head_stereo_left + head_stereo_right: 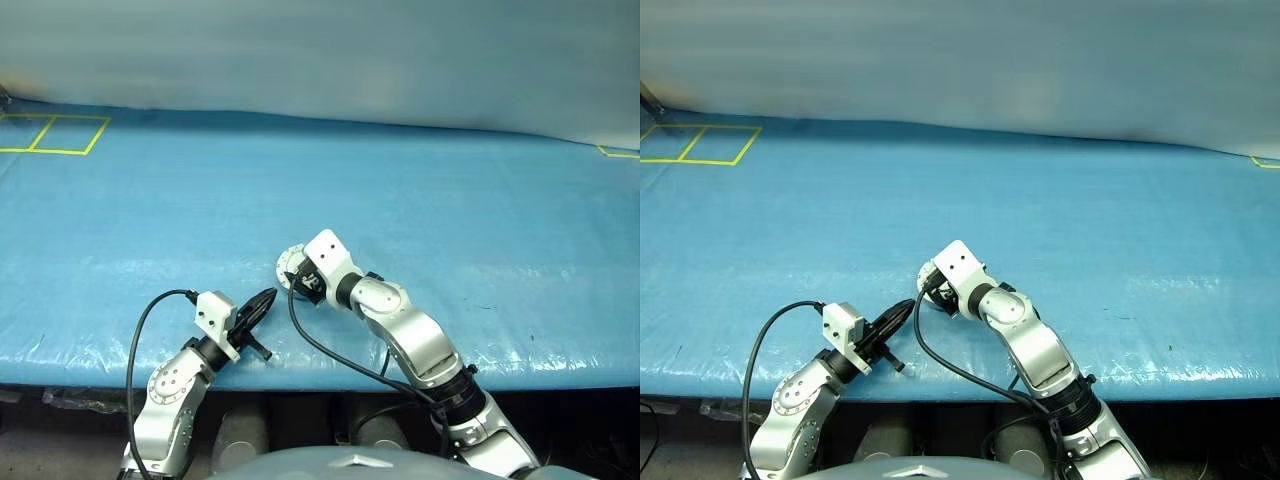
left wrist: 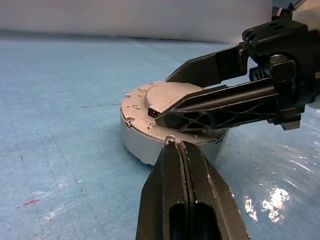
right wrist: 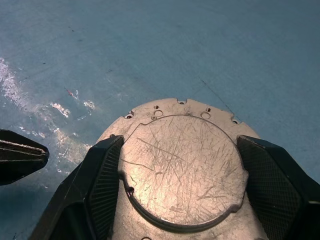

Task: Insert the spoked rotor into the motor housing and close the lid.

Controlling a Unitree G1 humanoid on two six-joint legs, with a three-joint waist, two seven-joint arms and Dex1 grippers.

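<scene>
Silver lid (image 3: 182,167) closed, right pincer (image 3: 182,200) astride

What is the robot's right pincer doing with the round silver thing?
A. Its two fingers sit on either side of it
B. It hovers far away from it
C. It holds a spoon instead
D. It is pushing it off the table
A: in the right wrist view the right pincer has one black finger on each side of the lid, whose smooth scratched face is up, closed on the motor housing.

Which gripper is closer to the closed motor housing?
Right. The right gripper straddles the motor housing, fingers on either side of its lid. The left gripper, shut, points at its rim.
</scene>
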